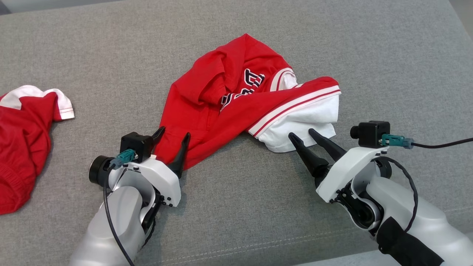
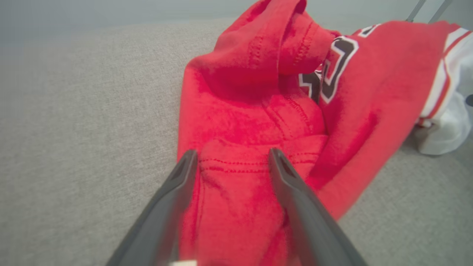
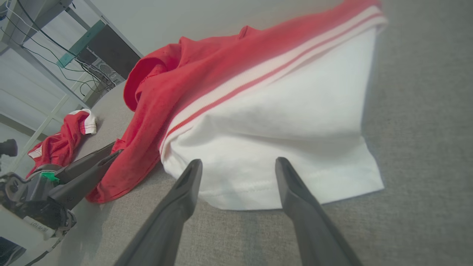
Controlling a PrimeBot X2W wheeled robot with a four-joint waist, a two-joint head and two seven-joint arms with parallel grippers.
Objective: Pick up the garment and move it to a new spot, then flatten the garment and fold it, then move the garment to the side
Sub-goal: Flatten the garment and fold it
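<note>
A big grey cushion (image 1: 388, 55) holds everything. A red T-shirt (image 1: 229, 99) with a white sleeve (image 1: 314, 118) lies crumpled near the cushion's middle. Another red and white garment (image 1: 22, 136) lies at the cushion's left edge. The left gripper (image 1: 175, 132) is wide open, with the shirt's red bottom corner between its fingers. The right gripper (image 1: 300, 132) is wide open too, its tips at the sleeve's edge.

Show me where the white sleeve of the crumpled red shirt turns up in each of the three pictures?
Head view: the white sleeve lies right of centre, at the tips of the right pincer.
Left wrist view: white sleeve at the far right edge.
Right wrist view: white sleeve large in the centre.
Shared landmark: the striped band bordering the sleeve.
</note>
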